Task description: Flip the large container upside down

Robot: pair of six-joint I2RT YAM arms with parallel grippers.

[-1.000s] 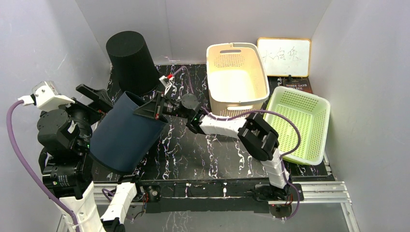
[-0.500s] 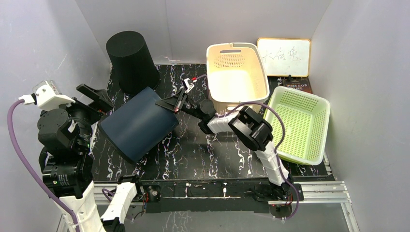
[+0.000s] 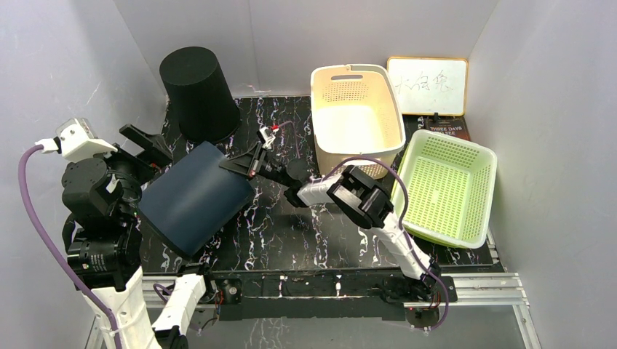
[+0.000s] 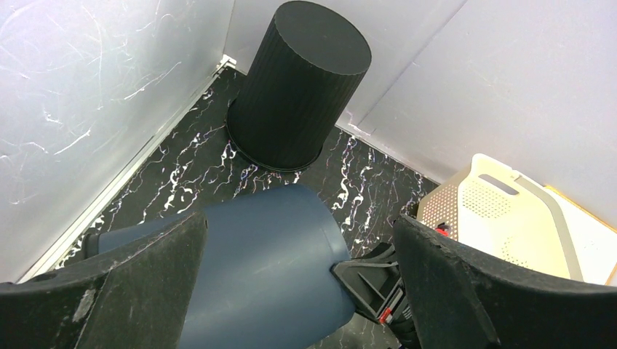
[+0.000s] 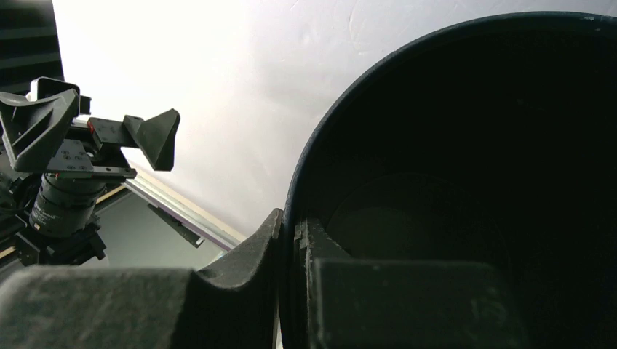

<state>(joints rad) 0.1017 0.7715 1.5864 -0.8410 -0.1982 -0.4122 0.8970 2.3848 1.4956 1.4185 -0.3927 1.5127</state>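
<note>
Folding its elbow in toward the middle of the desk over the last second, the right arm has rocked the large navy container with it. The container now lies tilted on the left side, mouth slightly down toward the centre and base up toward the left arm. The right end effector is clamped together on the rim, one finger inside the wall and one outside, which looks like the hold that lets the wrist roll the tub over. The left end effector hangs with its fingers spread wide, near the container's side without touching it, probably to steady it. Just behind it, a black bin stands inverted; I judge the flip about halfway.
</note>
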